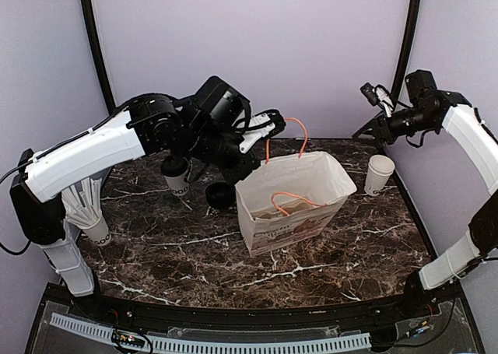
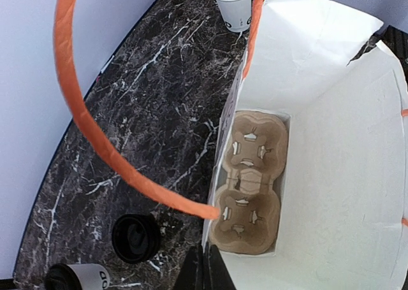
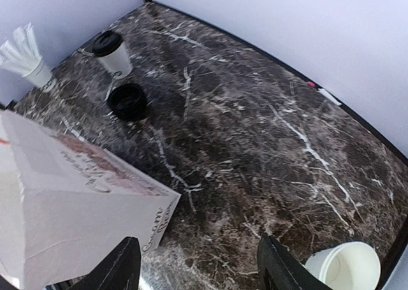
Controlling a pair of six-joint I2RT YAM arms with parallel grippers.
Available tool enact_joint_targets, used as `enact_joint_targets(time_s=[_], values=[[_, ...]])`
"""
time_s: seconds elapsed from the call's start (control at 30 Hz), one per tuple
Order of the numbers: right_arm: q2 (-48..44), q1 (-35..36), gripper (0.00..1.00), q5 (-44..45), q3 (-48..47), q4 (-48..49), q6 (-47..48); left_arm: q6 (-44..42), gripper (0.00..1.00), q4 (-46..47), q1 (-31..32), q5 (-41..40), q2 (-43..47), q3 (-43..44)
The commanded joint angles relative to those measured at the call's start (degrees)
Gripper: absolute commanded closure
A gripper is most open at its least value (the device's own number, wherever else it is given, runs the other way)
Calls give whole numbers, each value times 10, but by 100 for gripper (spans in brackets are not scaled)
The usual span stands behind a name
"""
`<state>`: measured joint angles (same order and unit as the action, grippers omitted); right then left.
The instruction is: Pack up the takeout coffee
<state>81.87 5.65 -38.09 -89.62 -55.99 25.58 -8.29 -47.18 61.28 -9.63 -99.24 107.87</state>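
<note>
The takeout coffee (image 1: 177, 175), a white cup with a black lid (image 3: 113, 53), stands on the marble table left of the white paper bag (image 1: 292, 198). It also shows at the bottom left in the left wrist view (image 2: 76, 278). My left gripper (image 2: 207, 261) is shut on the bag's left rim, and the bag's orange handle (image 2: 83, 111) loops in front of its camera. The bag stands open with a brown cardboard cup carrier (image 2: 252, 181) on its floor. My right gripper (image 3: 199, 248) hangs open and empty, high above the table's right side (image 1: 373, 97).
A loose black lid (image 1: 220, 194) lies between the coffee and the bag. A lidless white cup (image 1: 380, 173) stands right of the bag. A cup holding white straws (image 1: 89, 214) sits at the left edge. Purple walls close in the table.
</note>
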Motion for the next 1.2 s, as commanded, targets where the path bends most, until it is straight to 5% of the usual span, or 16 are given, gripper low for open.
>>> enact_joint_targets(time_s=[0.0,0.27,1.17], values=[[-9,-38,36,36,37,90,-72,-93,100,52,16,-74,-12,11],[-24,-41,36,31,88,127,-88,-172,100,79,63,-162,-51,10],[-42,-41,35,-26,140,141,-81,7,100,76,194,-30,52,-127]])
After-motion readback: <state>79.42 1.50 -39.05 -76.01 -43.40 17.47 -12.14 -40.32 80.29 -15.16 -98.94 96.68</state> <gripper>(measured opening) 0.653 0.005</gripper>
